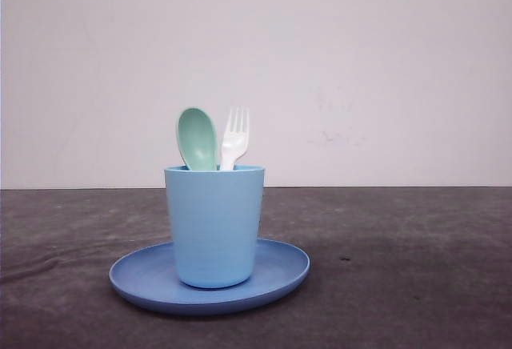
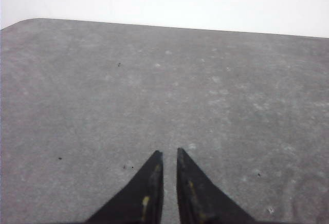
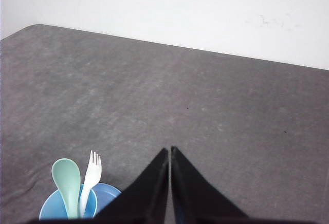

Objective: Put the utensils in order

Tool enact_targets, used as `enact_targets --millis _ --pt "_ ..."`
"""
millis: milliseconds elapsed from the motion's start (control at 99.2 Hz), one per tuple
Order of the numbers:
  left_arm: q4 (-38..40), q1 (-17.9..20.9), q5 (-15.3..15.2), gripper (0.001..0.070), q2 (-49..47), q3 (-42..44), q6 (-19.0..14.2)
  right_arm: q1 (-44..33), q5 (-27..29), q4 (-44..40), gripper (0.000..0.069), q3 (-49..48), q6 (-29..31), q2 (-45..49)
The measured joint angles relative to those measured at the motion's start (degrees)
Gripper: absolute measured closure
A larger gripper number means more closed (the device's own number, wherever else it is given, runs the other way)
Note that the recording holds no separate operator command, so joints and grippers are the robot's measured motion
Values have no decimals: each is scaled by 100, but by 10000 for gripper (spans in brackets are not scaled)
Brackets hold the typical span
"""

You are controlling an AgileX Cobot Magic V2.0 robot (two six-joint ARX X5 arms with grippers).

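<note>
Both claws were pressed together and empty. From the front, we saw the mint-green plastic spoon and the small white plastic fork standing upright, side by side, heads up, inside the light blue cup, which sat on the round blue plate on our dark grey table. At the left wrist, our left gripper hung over bare tabletop, tips nearly touching. At the right wrist, our right gripper hung near the cup, apart from it.
</note>
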Motion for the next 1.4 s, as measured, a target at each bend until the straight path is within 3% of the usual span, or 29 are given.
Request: enact_targets --millis 242,464,565,706,877,1160,1402 --pt "0 0 -2 686 0 0 0 -195 28 11 684 0 -170 0" --pt "0 0 -2 686 0 2 0 -1947 -72 170 684 0 -579 118" --pt "0 0 0 686 0 2 0 -2999 -581 444 684 0 -826 101" --pt "0 0 0 686 0 2 -2 -4527 -1753 907 684 0 -1416 96" --pt "0 0 0 686 0 0 0 -5676 -2618 1340 684 -153 -1956 -33" --pt "0 0 0 686 0 0 0 -6269 -3338 2885 684 -2256 -2205 -1058" --pt "0 0 0 686 0 2 -2 -6332 -3357 3123 684 -4352 -2234 -2828"
